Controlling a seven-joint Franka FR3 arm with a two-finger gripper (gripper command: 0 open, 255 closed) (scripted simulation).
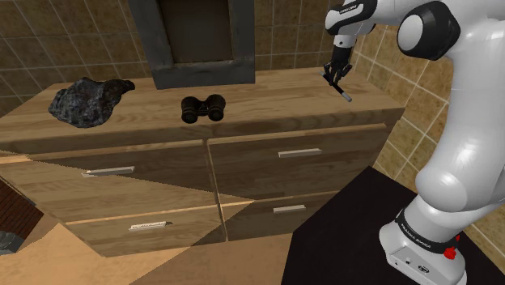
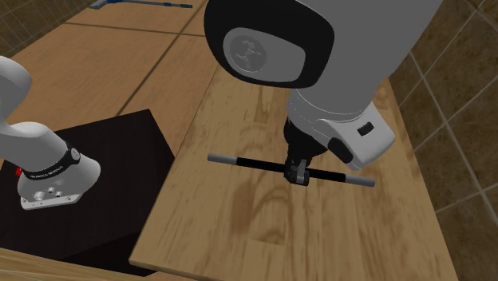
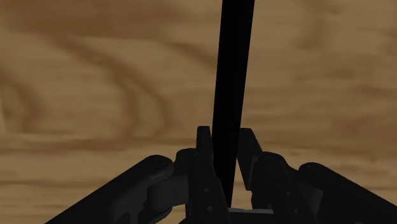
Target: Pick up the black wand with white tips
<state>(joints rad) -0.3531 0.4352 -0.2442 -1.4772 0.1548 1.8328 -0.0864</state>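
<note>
Going across the shoulder view from its left: a lumpy dark grey rock is parked on the wooden dresser top. A pair of black binoculars is found near the middle, well apart from the rock. Behind the binoculars, at the far edge against the tiled wall, a dark grey frame is stood upright. Under the top, four drawer fronts with pale bar handles can be made out.

Further right, at the right end of the top, the black gripper is hung low over the wood with the wand clamped in it. The black shaft is gripped tight about midway along. That's shown best in the wrist view, where the wand is pinched between the two fingers of the gripper and is seen running away over wood grain.

In the second exterior view the wand is seen roughly level across the gripper, with a pale grey tip stuck out on each side, all of it over the dresser top. Whether it's touching the wood or just off it can't be told.

Rightmost in the shoulder view, the white arm is planted on its black stand.
</note>
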